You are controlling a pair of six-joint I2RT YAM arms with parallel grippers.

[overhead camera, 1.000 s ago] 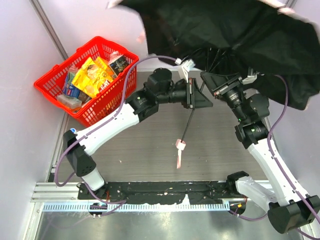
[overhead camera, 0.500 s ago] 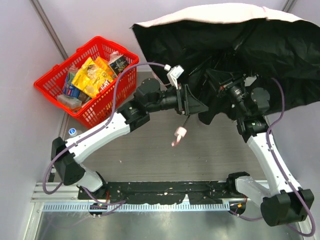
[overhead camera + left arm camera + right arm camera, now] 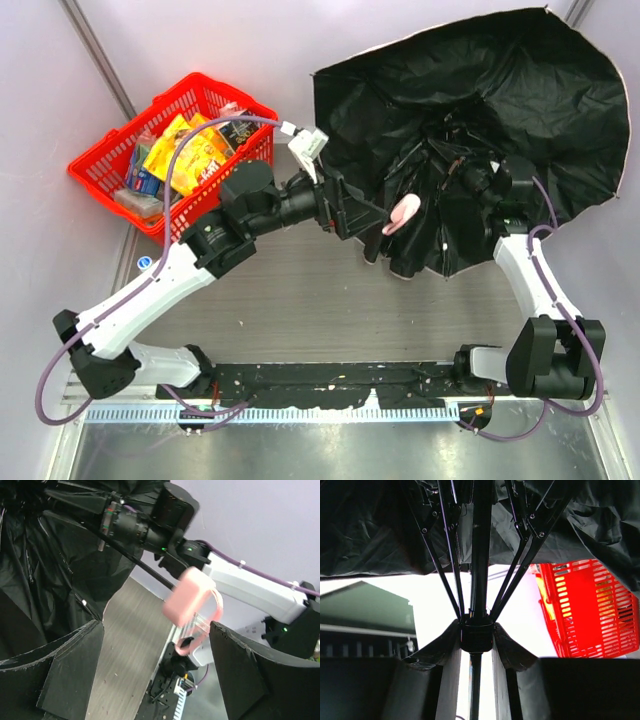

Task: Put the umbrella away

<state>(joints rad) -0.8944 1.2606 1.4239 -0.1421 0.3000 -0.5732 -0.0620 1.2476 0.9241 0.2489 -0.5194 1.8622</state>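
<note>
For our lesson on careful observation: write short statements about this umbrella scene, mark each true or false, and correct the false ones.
1. The right end effector is clamped on the umbrella where its ribs meet the shaft. True.
2. The umbrella is folded shut. False: it is spread wide open.
3. The left end effector is open, with the pink handle between its fingers. True.
4. The red basket is empty. False: it holds packets.
</note>
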